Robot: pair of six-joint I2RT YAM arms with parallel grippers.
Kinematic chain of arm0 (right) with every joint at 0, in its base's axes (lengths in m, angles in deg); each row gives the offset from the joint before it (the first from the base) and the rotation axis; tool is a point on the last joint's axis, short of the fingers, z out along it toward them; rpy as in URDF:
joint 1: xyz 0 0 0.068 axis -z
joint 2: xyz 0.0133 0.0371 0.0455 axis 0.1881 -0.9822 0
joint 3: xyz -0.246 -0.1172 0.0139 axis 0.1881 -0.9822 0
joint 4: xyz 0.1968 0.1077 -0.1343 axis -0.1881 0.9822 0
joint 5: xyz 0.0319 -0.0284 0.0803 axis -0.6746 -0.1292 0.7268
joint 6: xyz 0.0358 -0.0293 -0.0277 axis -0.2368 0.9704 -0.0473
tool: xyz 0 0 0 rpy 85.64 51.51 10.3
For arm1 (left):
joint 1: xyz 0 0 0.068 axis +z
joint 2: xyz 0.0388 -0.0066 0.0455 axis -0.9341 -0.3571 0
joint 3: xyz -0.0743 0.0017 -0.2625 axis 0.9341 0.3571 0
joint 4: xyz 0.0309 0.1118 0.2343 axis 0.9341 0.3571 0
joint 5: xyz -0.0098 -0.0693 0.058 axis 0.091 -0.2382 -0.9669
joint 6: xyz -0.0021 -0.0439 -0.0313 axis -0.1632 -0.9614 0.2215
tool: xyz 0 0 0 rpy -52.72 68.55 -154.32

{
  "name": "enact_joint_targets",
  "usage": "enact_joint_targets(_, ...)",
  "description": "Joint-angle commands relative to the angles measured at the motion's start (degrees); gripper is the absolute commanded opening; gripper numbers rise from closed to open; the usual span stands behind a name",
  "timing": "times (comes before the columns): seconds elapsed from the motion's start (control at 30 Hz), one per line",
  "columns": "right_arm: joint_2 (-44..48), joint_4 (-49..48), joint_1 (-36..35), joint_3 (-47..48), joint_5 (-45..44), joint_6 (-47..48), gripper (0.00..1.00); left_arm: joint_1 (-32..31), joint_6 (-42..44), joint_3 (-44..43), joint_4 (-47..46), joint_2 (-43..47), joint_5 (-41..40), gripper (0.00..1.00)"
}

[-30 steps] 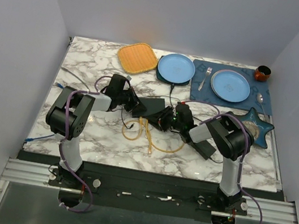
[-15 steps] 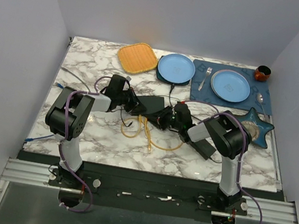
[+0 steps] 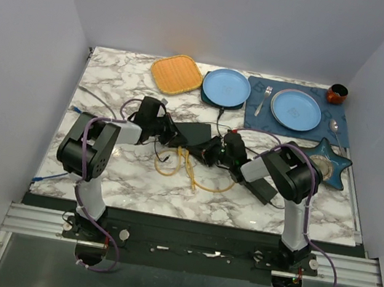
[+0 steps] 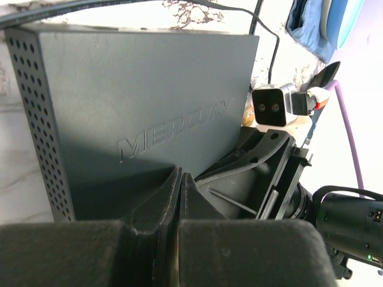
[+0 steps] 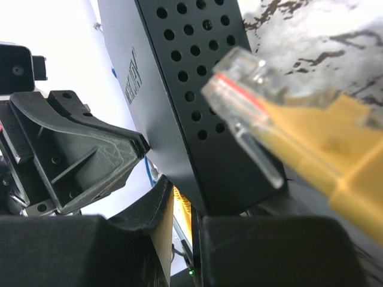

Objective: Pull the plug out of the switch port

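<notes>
Top view. The switch (image 3: 195, 134) lies flat mid-table on the marble table (image 3: 113, 86), between the two arms. The tips of the left gripper (image 3: 170, 135) and the right gripper (image 3: 211, 152) meet near the middle of its front edge. A yellow cable (image 3: 197, 180) loops on the marble just in front. The arms bracket the box, most likely one to hold it and one to pull.

Left wrist. The fingers (image 4: 158, 194) are pressed together, tips down on the switch's lettered top face. Nothing is pinched. Probably they pin the box so it cannot slide with the cable.

Right wrist. A clear plug (image 5: 251, 95) on the yellow cable hangs close to the lens, in no port. The switch's perforated side wall is behind it. The jaws stand close with a thin slit between them, and I cannot tell whether they nip anything. The port row is hidden, so I cannot say whether this is the freed plug or the cable's far end.
</notes>
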Motion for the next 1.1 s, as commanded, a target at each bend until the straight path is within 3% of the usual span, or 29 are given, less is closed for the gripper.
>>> enact_joint_targets(0.0, -1.33, -0.09, 0.39, -0.07, -0.93, 1.39, 0.01, 0.89, 0.02, 2.18, 2.27, 3.52, 0.47, 0.05)
enact_joint_targets(0.37, 1.84, 11.51, 0.39, -0.42, -0.66, 14.05, 0.01, 0.80, -0.78, 8.60, 0.96, 10.29, -0.50, 0.05)
enact_joint_targets(1.07, 3.86, 15.12, 0.22, -0.07, 1.35, 19.59, 0.01, -2.36, -5.52, 6.32, -3.70, 0.28, -4.63, 0.05)
